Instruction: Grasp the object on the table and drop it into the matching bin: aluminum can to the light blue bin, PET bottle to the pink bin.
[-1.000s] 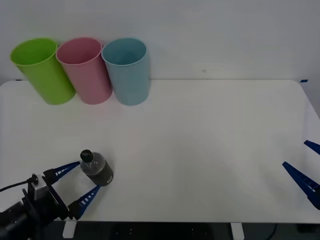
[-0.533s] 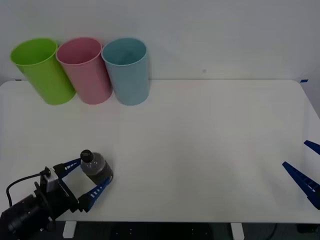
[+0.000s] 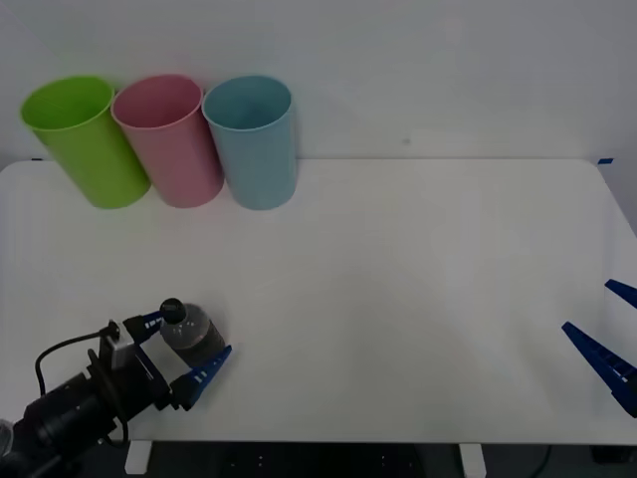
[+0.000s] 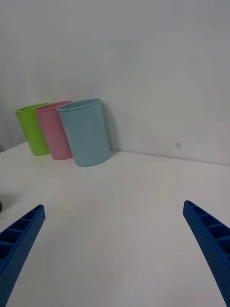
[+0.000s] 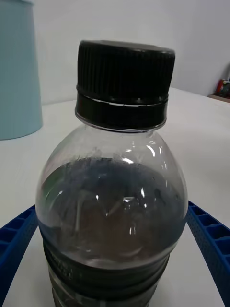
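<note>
Bottle time: the PET bottle (image 3: 194,336) stands upright near the front-left corner of the table (image 3: 398,279), black cap (image 3: 172,310) on top, greyish see-through body below. The left gripper (image 3: 184,349) reaches in from that front-left corner, and its blue ribbed fingers are spread wide, one on each side of the bottle. One fingertip (image 3: 151,320) sits just beside the cap, the other (image 3: 211,362) is by the base toward the front edge. From the left wrist camera the bottle (image 5: 112,201) is right up close, cap (image 5: 123,84) big and ribbed, with a blue finger (image 5: 207,240) flanking the body on one side and another (image 5: 17,244) on the opposite side. Whether either pad actually touches the plastic, I cannot tell; the jaws are clearly not pressed together.

Along the back edge near the back-left corner stand three tall bins in a row: a lime green bin (image 3: 85,144) nearest the left edge, the pink bin (image 3: 171,139) in the middle, the light blue bin (image 3: 254,139) next to it. They stand just beside one another, well apart from the bottle.

Over by the right edge, near the front, the right gripper (image 3: 609,334) waits, fingers spread apart and nothing between them. Its wrist camera looks across the bare white top toward the blue bin (image 4: 86,132), pink bin (image 4: 55,129) and green bin (image 4: 31,128).
</note>
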Controlling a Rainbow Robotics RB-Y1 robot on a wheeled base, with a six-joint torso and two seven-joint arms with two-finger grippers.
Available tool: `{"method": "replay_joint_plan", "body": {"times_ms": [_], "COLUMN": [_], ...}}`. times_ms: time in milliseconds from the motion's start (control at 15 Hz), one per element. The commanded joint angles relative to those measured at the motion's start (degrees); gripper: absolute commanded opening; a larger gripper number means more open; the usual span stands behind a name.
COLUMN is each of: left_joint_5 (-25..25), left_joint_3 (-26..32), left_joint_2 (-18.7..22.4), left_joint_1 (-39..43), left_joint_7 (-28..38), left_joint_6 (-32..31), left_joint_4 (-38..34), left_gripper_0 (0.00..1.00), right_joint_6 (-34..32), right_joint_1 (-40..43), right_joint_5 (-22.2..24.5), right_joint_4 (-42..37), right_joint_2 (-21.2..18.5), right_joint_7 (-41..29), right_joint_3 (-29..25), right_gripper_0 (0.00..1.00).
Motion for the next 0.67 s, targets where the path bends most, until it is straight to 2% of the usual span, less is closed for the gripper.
{"method": "replay_joint_plan", "body": {"times_ms": [67,133,200,267,333,400,667], "left_joint_5": [-0.1,-0.1,-0.1,-0.1,-0.1,-0.1,-0.1], "left_joint_3": [0.1,0.0,0.2,0.3,0.3,0.4,1.5], "left_joint_2": [0.1,0.1,0.1,0.1,0.1,0.1,0.1], "left_joint_1": [-0.1,-0.1,0.0,0.0,-0.1,0.0,0.1], "left_joint_7": [0.0,0.0,0.0,-0.1,-0.2,-0.5,0.0], "left_joint_6": [0.0,0.1,0.0,0.0,0.0,0.1,0.0], "left_joint_4": [-0.1,0.0,0.0,-0.1,-0.1,-0.1,-0.1], "left_gripper_0": [1.0,1.0,0.79,0.21,0.06,0.0,0.0], "right_joint_6": [0.0,0.0,0.0,0.0,0.0,0.0,0.0], "right_joint_1": [0.0,0.0,0.0,0.0,0.0,0.0,0.0], "right_joint_5": [0.0,0.0,0.0,0.0,0.0,0.0,0.0], "right_joint_4": [0.0,0.0,0.0,0.0,0.0,0.0,0.0], "right_joint_2": [0.0,0.0,0.0,0.0,0.0,0.0,0.0], "right_joint_7": [0.0,0.0,0.0,0.0,0.0,0.0,0.0], "right_joint_3": [0.0,0.0,0.0,0.0,0.0,0.0,0.0], "right_gripper_0": [1.0,1.0,1.0,1.0,1.0,1.0,1.0]}}
